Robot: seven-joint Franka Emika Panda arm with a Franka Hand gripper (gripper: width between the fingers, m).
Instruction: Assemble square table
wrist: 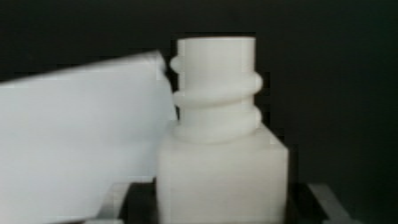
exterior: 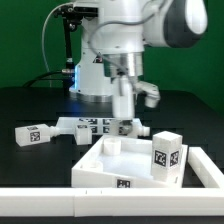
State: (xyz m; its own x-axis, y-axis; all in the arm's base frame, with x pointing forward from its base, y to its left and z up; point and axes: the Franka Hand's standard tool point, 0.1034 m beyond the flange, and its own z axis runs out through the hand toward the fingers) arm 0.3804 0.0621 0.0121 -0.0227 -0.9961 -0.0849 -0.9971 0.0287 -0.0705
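The square top (exterior: 100,178) and the stubby legs (exterior: 32,135) are white plastic, smooth with a soft satin sheen, and their tags (exterior: 163,156) are flat matt black-and-white print. The leg (wrist: 217,120) close in the wrist view has the same even white skin, though that picture is too blurred to judge fine texture. The desk (exterior: 30,105) is dull matt black, the long rail (exterior: 60,205) plain matt white, and the arm's shell (exterior: 130,30) glossy white plastic with bright highlights.

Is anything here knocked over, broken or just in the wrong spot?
Nothing looks broken or spilled. A lone leg lies on its side at the exterior view's left, and an upright leg stands at the square top's rim on that view's right; probably a loose part waiting and one already fitted, not mishaps.
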